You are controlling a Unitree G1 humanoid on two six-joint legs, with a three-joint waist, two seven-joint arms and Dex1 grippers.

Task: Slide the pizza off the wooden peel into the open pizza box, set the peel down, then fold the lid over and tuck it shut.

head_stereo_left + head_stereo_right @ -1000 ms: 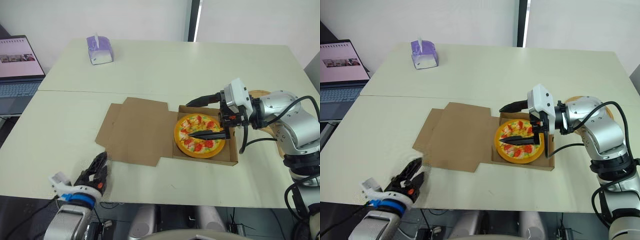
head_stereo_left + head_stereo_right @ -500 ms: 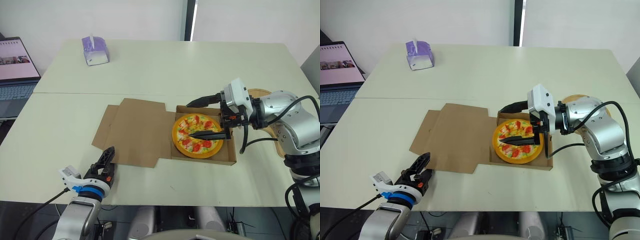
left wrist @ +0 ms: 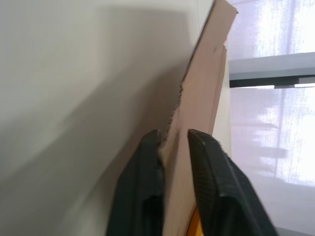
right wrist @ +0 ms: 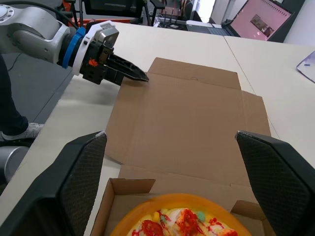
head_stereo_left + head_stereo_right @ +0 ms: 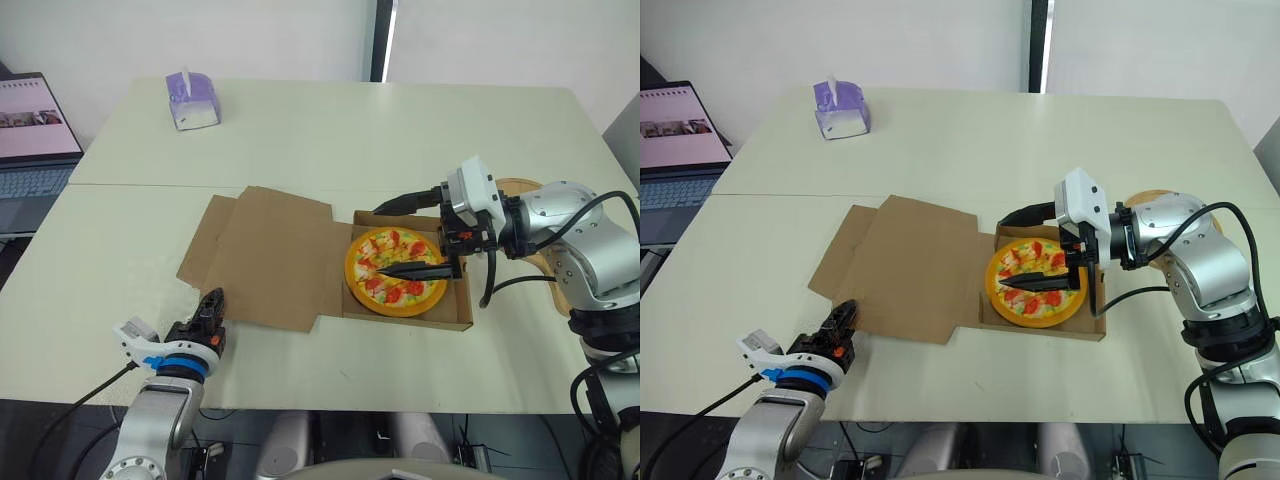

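You'll see the pizza (image 5: 396, 272) has an orange rim and red, yellow and green toppings; the pizza box (image 5: 262, 260) is plain brown cardboard and the surface (image 5: 330, 140) pale cream. The left end effector (image 5: 212, 300) is black with a blue band and an orange spot, the right end effector (image 5: 379, 240) black on white. The tissue box (image 5: 193, 100) near the surface's far left corner is purple and white.

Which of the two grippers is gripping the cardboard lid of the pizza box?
The left gripper: its fingers pinch the near left edge of the lid, cardboard between them. The right gripper hangs wide open over the pizza in the box.
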